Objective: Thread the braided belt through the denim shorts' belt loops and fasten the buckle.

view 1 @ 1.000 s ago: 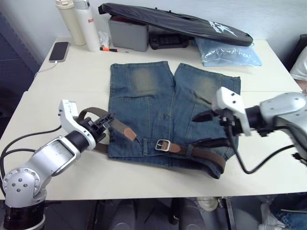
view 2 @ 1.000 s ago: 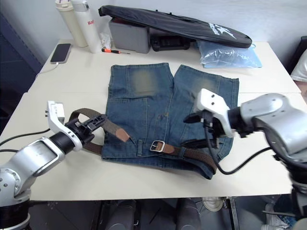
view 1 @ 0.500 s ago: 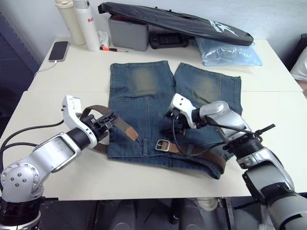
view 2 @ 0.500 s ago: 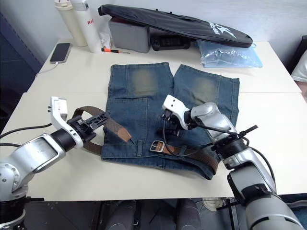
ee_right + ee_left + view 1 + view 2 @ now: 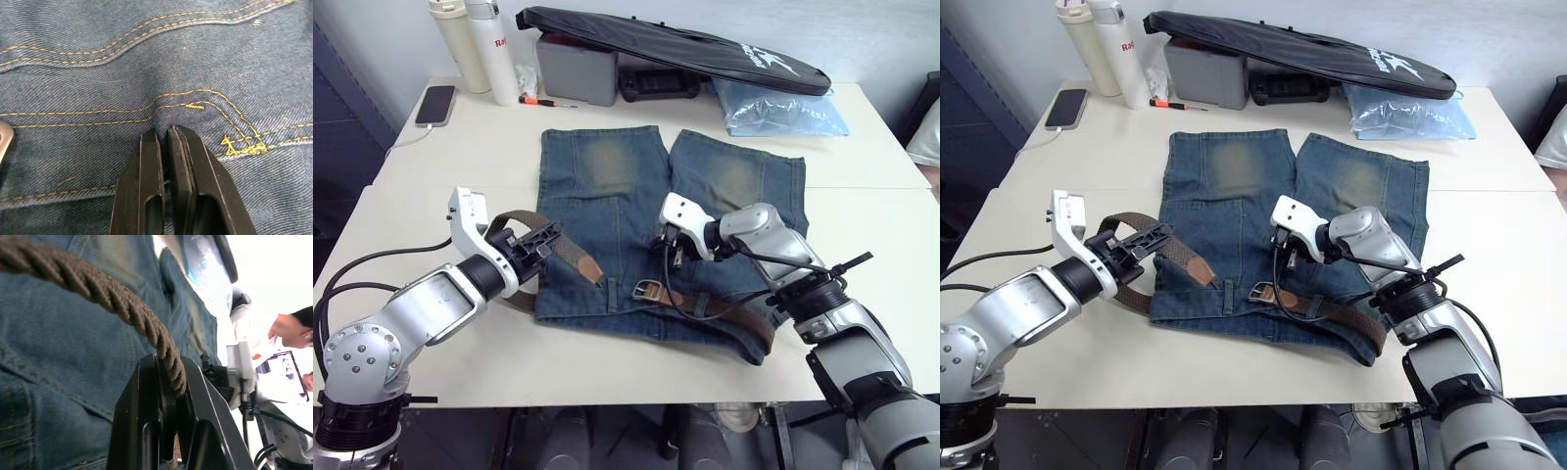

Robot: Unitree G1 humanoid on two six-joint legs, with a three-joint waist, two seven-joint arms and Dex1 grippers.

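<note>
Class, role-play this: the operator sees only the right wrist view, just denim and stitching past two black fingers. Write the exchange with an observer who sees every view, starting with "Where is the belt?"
Operator: Where is the belt?
Observer: The braided belt lies along the waistband of the denim shorts, nearest the robot.
Operator: Is the buckle near my gripper?
Observer: The right gripper points down at the denim just beyond the buckle.
Operator: What is the other arm doing?
Observer: The left gripper is shut on the belt's free end, off the shorts' left side.
Operator: Is the tip in the buckle?
Observer: No, the tan leather tip lies on the denim, left of it.
</note>
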